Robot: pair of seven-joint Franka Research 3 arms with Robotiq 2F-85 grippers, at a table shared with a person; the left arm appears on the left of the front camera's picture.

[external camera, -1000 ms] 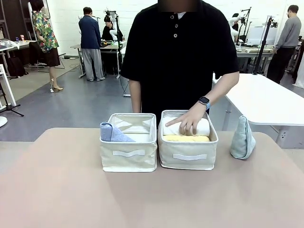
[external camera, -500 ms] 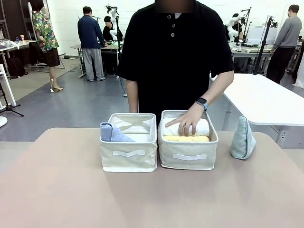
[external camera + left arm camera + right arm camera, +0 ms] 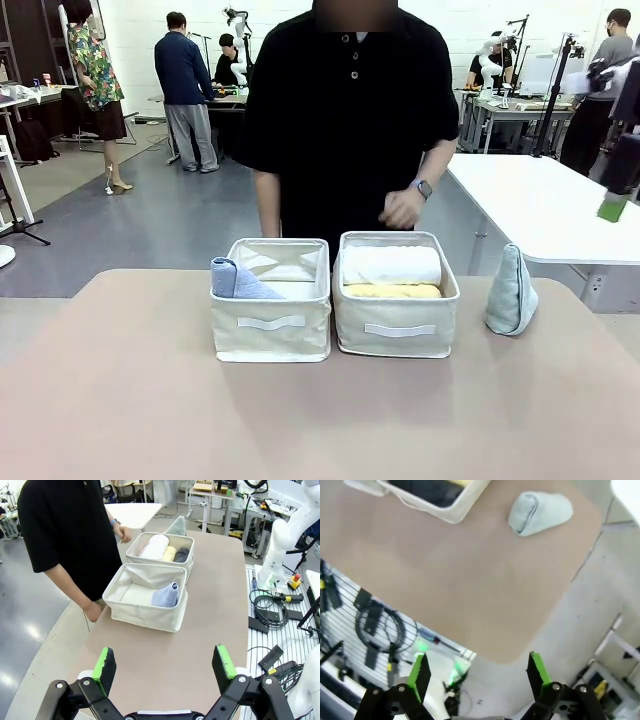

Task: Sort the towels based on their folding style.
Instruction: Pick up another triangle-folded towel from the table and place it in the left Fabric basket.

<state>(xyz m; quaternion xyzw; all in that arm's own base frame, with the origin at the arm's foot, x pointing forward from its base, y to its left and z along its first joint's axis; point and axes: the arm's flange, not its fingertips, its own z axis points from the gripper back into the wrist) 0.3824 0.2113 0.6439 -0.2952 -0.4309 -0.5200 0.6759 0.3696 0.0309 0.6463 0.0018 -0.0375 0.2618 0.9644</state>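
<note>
Two cream bins stand side by side mid-table. The left bin (image 3: 270, 340) holds a lavender-blue cone towel (image 3: 236, 280). In the right bin (image 3: 395, 345) lie a white roll (image 3: 390, 265) and a yellow roll (image 3: 392, 291). A pale teal cone towel (image 3: 510, 292) stands on the table right of the bins. The left wrist view shows the lavender towel (image 3: 166, 595), then the white (image 3: 154, 546), yellow (image 3: 170, 553) and dark grey (image 3: 181, 555) rolls. My left gripper (image 3: 164, 662) is open, well short of the bins. High above the table's corner my right gripper (image 3: 478, 672) is open, with the teal cone (image 3: 540, 512) below.
A person stands at the far side behind the bins, one hand (image 3: 402, 208) raised at waist height. My right gripper (image 3: 613, 205) hangs at the right edge of the front view. The near half of the tan table (image 3: 300, 420) is bare. A white table (image 3: 560, 210) stands behind on the right.
The person's hand has lifted off the white roll in the right bin and drawn back to the body. My right gripper has come into the front view at the right edge.
</note>
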